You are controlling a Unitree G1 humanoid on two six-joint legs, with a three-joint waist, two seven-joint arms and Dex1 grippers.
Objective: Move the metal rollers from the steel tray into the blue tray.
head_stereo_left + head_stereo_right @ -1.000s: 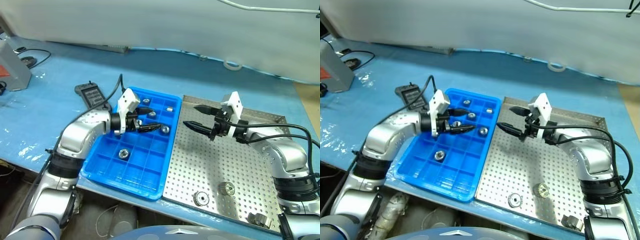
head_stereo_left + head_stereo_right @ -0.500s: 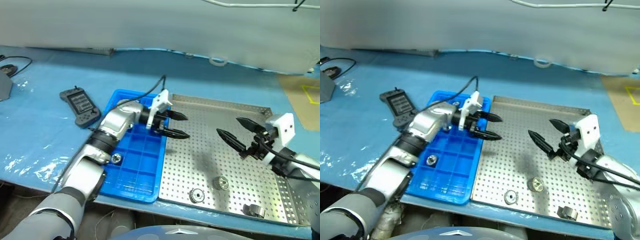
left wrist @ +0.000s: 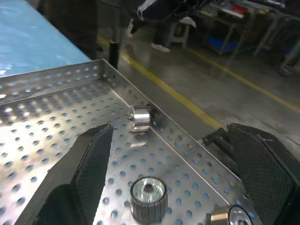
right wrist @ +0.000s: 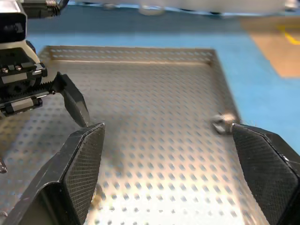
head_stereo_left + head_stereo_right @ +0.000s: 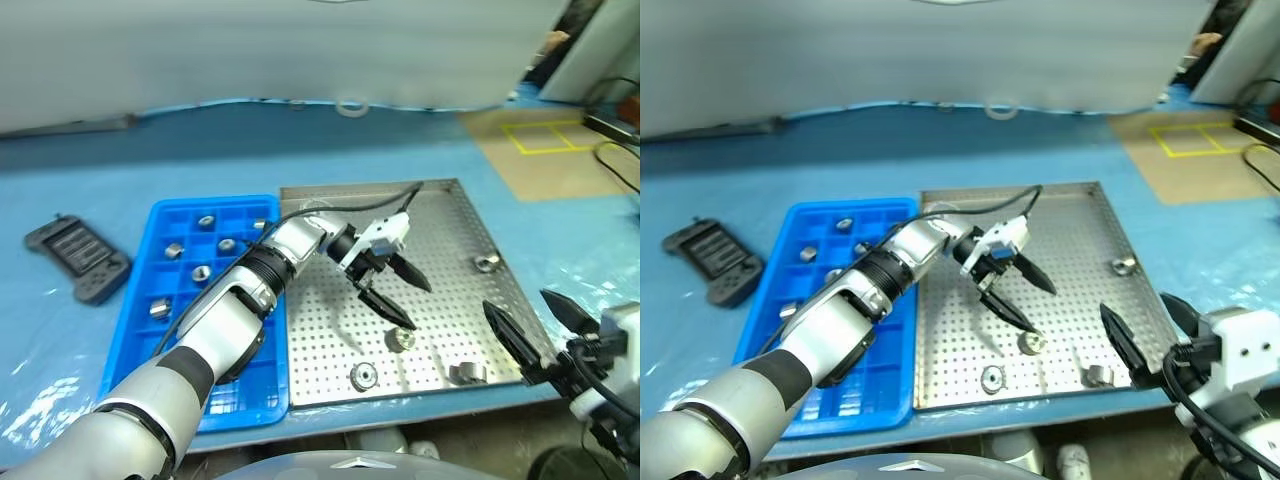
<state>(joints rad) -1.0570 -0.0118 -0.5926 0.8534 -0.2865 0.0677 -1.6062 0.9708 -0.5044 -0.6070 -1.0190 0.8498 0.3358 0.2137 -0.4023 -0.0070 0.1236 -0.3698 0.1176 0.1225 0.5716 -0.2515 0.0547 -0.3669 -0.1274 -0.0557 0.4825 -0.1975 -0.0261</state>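
Over steel tray [image 5: 455, 215]: left arm reaches across, left gripper [image 5: 397, 295] angled down, fingers spread, empty, above metal rollers [image 5: 401, 340] at near side. Right gripper [image 5: 540, 327] at tray's near right corner, fingers wide apart, empty. Blue tray [image 5: 135, 290] holds several rollers.

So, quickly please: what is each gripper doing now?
Left gripper: open, holding nothing, above the steel tray.
Right gripper: open, holding nothing.
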